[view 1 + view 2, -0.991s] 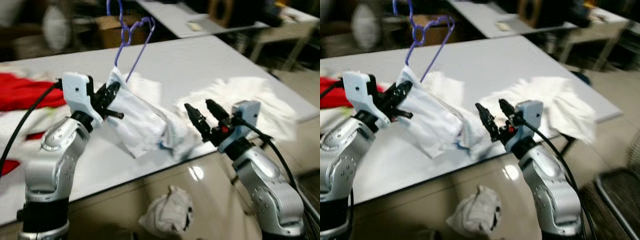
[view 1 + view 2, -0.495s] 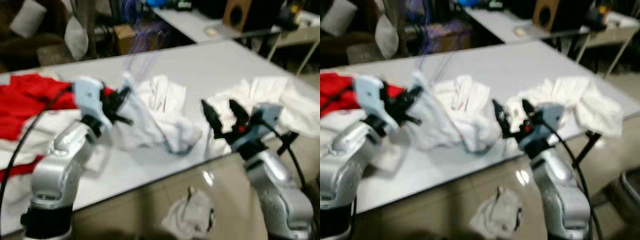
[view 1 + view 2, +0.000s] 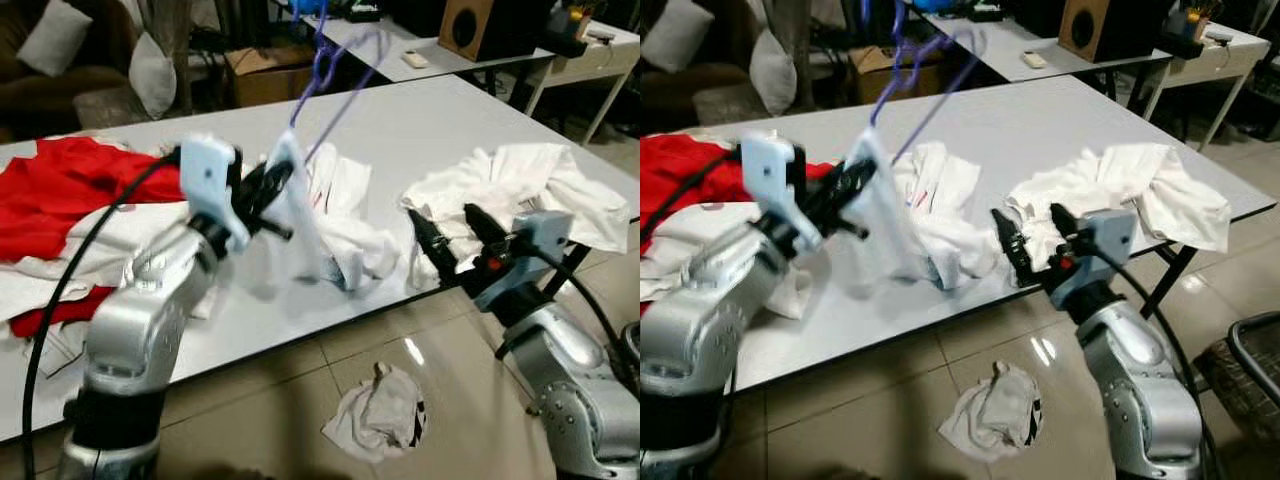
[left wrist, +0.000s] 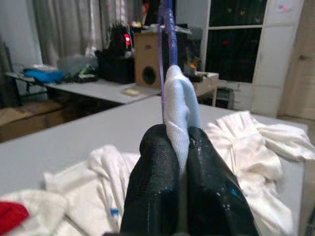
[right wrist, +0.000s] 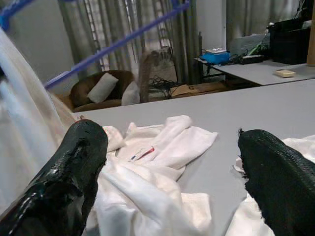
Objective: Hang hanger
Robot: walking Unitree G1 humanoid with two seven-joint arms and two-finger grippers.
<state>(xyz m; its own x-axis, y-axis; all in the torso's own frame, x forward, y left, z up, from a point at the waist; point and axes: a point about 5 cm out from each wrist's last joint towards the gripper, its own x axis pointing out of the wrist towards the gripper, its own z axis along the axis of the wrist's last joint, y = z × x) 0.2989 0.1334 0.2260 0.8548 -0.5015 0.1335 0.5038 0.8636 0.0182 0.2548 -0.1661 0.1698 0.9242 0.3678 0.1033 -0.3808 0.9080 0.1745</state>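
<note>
Progress looks partial to me: my left gripper is pinched tight on the shoulder of a white garment that is threaded on the purple hanger, and I hold both raised above the grey table, the garment's lower end trailing down to the tabletop. No rail or hook to hang it on can be made out, so I judge the carrying and the hanging itself are left to do. My right gripper hangs at the table's near edge, fingers spread wide and empty, just beside the trailing cloth. Around me lie a red garment on the table's left, a heap of white clothes on its right, and a crumpled white cloth on the floor tiles, which could snag my feet if I step forward.
</note>
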